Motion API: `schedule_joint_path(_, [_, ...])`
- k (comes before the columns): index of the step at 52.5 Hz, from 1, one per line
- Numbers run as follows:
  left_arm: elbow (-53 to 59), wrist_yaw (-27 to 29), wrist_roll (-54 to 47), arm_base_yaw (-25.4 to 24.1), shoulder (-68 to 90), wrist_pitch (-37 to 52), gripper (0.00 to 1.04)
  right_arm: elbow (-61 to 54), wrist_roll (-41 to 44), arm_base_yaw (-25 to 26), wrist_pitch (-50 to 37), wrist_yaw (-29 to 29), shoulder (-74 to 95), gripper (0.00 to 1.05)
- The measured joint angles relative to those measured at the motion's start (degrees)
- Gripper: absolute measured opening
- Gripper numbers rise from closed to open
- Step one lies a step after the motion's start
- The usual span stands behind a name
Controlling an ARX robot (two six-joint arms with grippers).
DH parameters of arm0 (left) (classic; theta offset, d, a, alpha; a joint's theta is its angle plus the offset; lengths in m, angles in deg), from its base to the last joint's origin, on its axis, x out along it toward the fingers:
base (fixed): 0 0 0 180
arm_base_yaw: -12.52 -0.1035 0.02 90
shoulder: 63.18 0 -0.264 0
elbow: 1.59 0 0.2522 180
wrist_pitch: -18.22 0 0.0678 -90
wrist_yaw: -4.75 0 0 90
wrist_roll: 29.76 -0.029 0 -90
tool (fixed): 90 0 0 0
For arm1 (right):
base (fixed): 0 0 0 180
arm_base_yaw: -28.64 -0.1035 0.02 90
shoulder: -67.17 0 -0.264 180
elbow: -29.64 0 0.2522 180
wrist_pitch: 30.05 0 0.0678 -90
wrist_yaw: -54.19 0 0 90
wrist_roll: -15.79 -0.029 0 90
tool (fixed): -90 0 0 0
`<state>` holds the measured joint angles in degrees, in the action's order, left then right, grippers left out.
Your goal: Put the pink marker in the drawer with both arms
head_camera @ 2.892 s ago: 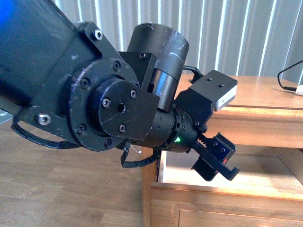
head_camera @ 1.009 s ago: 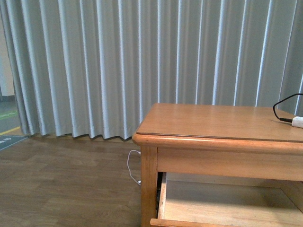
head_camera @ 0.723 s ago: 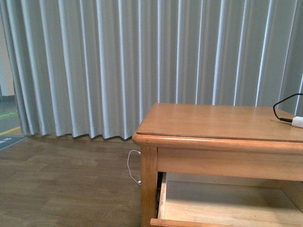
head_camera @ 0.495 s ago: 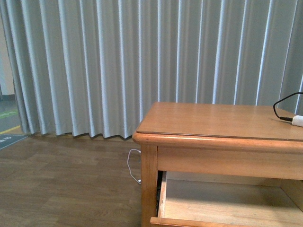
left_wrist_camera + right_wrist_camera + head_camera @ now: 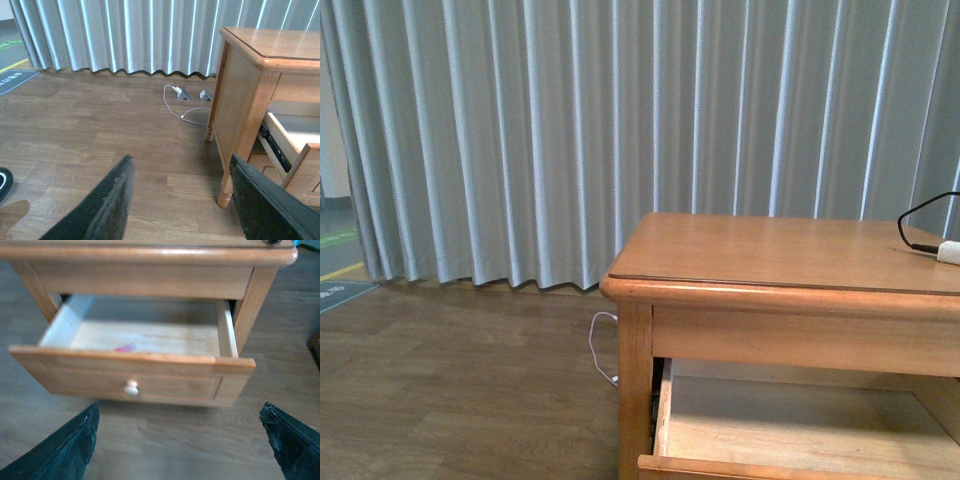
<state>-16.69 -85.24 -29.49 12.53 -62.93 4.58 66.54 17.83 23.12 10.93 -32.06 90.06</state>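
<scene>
Left arm gone from front view, pink marker (image 5: pixel 125 347) inside open drawer (image 5: pixel 150 385), left gripper (image 5: pixel 181 162) and right gripper (image 5: pixel 179 412) both spread wide

"What colour is that wooden bench (image 5: pixel 770 250)?"

"Honey, with a glossy top. Its open top drawer (image 5: pixel 175 337) is pale blond inside, and the short marker pen (image 5: pixel 125 347) in there is hot pink."

"And around it?"

"The pleated curtain (image 5: pixel 520 140) is grey with bright vertical streaks. The plank floor (image 5: pixel 440 380) is dull brown and grained. The left tool (image 5: pixel 180 165) and right tool (image 5: pixel 179 412) are both black."
</scene>
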Motion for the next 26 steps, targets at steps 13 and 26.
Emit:
schedule_joint_path(13, [0.0, 0.0, 0.0, 0.0, 0.0, 0.0, 1.0, -5.7, 8.2, -1.2, -2.3, -5.8, 9.8, 0.96])
schedule_joint_path(26, [0.0, 0.0, 0.0, 0.0, 0.0, 0.0, 0.98, -8.9, 5.1, 4.2, -28.7, -7.7, 33.1, 0.96])
